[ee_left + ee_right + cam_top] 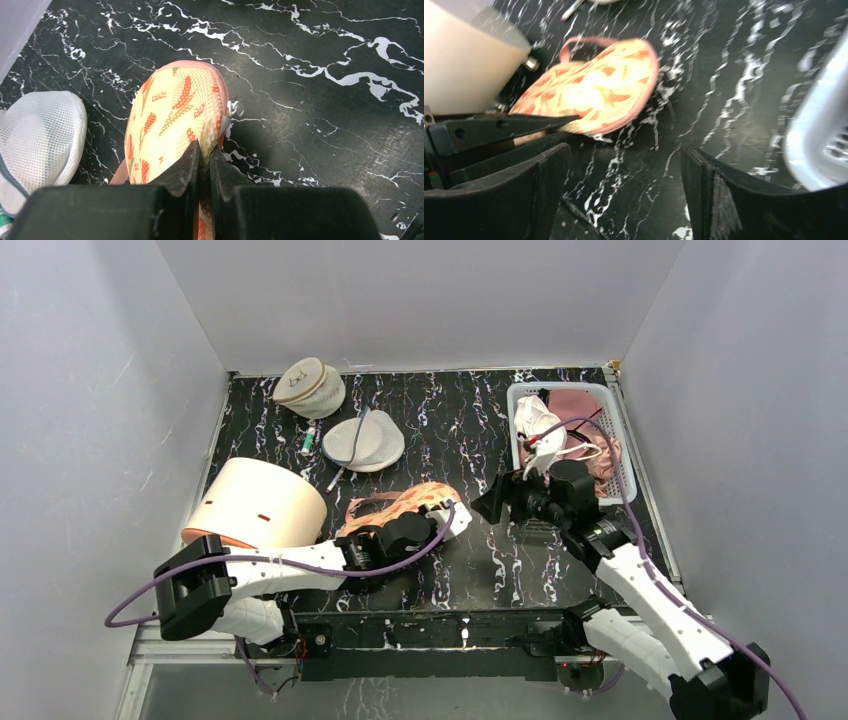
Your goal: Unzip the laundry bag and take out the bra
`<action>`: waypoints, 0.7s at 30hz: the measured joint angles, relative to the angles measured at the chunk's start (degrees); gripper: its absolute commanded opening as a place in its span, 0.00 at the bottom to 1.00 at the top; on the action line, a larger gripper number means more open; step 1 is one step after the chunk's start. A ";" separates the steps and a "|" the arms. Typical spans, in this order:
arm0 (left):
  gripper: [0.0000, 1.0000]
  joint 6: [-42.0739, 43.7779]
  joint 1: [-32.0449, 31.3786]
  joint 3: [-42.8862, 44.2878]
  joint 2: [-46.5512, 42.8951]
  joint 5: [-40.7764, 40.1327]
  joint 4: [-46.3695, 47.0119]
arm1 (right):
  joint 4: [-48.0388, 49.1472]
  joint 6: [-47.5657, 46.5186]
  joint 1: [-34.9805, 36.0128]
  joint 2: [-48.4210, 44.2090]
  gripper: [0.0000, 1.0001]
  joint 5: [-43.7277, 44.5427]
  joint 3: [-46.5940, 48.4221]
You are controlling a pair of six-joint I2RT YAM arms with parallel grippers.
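Note:
The peach-orange floral laundry bag (pixel 415 503) lies on the black marbled table near the middle front. My left gripper (pixel 438 520) is shut on its near edge; the left wrist view shows the fingers (pixel 190 165) pinching the bag's (pixel 170 110) fabric, with the silver zipper pull (pixel 234 108) beside the pink edge. My right gripper (pixel 493 504) is open and empty just right of the bag, which shows in the right wrist view (pixel 594 90) beyond the gripper (pixel 624 167). An off-white garment, apparently the bra (pixel 536 424), lies in the basket.
A white slatted basket (pixel 560 388) at the back right holds dusty-pink garments (pixel 590 455). A beige round container (pixel 262 502) stands left of the bag. A flat white mesh pouch (pixel 362 443), a round beige-topped pouch (pixel 310 387) and a small pen (pixel 311 440) lie behind.

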 measured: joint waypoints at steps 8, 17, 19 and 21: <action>0.00 -0.07 0.00 2.58 3.02 1.97 -1.75 | 14.56 0.24 0.00 6.93 0.44 -16.09 -10.54; 0.00 -0.11 0.00 2.69 3.21 1.51 -2.19 | 21.81 -1.16 0.00 4.11 0.39 -17.92 -15.65; 0.00 -0.13 0.00 2.69 3.21 1.49 -2.16 | 25.05 -0.74 0.00 3.76 0.39 -18.01 -17.53; 0.00 -0.13 0.00 2.69 3.15 1.46 -2.14 | 28.50 -0.28 0.00 3.78 0.39 -17.97 -19.78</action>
